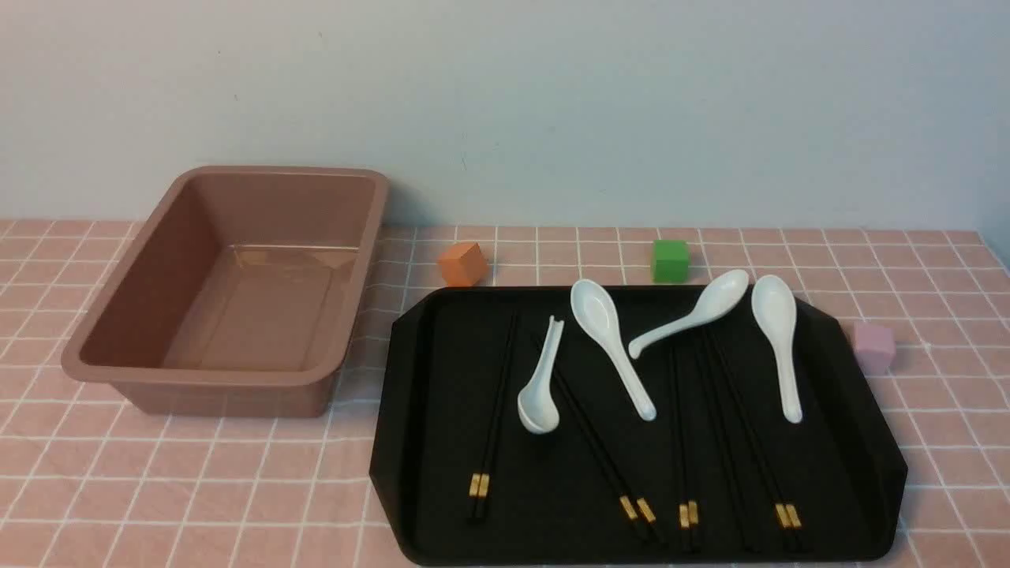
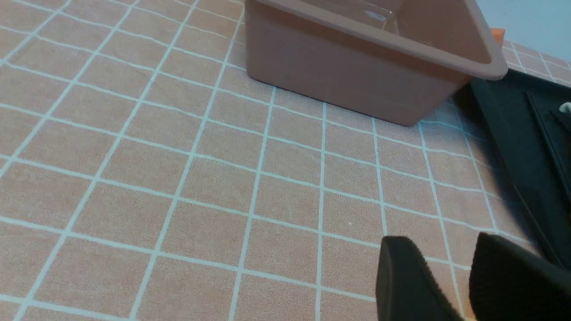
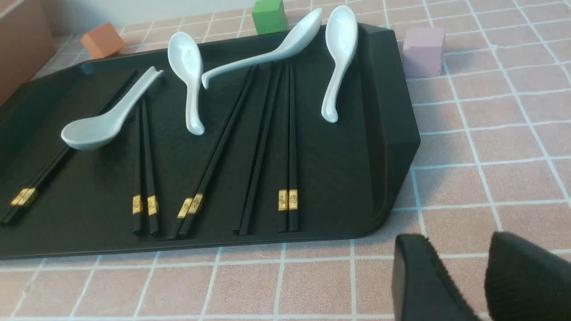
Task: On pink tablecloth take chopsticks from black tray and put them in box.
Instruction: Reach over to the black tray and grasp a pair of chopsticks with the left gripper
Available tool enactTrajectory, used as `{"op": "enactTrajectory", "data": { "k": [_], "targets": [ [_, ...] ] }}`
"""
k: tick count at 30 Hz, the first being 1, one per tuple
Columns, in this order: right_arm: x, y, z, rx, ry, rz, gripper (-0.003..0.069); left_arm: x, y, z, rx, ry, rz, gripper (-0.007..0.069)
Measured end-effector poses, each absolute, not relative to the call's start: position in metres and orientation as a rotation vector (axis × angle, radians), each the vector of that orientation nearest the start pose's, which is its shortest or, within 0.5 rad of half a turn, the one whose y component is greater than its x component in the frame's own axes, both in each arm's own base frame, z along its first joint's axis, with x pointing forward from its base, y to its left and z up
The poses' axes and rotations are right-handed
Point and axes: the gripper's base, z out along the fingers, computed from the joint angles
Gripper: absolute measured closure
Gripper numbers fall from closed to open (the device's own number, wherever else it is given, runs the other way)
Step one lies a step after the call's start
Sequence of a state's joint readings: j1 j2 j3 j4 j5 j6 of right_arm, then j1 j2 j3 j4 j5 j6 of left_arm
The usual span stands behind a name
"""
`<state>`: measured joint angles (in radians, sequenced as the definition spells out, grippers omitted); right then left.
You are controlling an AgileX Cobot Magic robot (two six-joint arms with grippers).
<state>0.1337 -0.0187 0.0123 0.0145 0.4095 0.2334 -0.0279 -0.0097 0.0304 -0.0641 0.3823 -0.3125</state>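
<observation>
Several pairs of black chopsticks (image 1: 495, 410) with gold bands lie front to back on the black tray (image 1: 434, 457), right of centre on the pink tablecloth (image 1: 197, 489). The box (image 1: 229, 292) stands to the tray's left and holds nothing. Neither gripper shows in the front view. In the left wrist view my left gripper (image 2: 441, 243) hangs open over bare cloth, with the box (image 2: 357, 76) ahead and the tray's edge (image 2: 526, 147) beside it. In the right wrist view my right gripper (image 3: 455, 240) is open over the cloth, just off the tray's near right corner (image 3: 388, 178), apart from the chopsticks (image 3: 287, 147).
Several white spoons (image 1: 597, 314) lie on the tray, some across the chopsticks. An orange cube (image 1: 463, 263) and a green cube (image 1: 670, 260) sit behind the tray, and a pink cube (image 1: 873, 348) at its right. A pale wall closes the back.
</observation>
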Motion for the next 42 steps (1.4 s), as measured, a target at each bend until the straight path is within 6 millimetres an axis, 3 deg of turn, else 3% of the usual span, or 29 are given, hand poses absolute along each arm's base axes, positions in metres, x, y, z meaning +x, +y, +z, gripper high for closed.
{"op": "enactTrajectory", "data": {
  "k": [42],
  "targets": [
    [0.0505, 0.0073, 0.1733, 0.103, 1.892, 0.265, 0.0419, 0.0524, -0.0029, 0.1692, -0.295, 1.872, -0.274, 0.0386]
  ]
}}
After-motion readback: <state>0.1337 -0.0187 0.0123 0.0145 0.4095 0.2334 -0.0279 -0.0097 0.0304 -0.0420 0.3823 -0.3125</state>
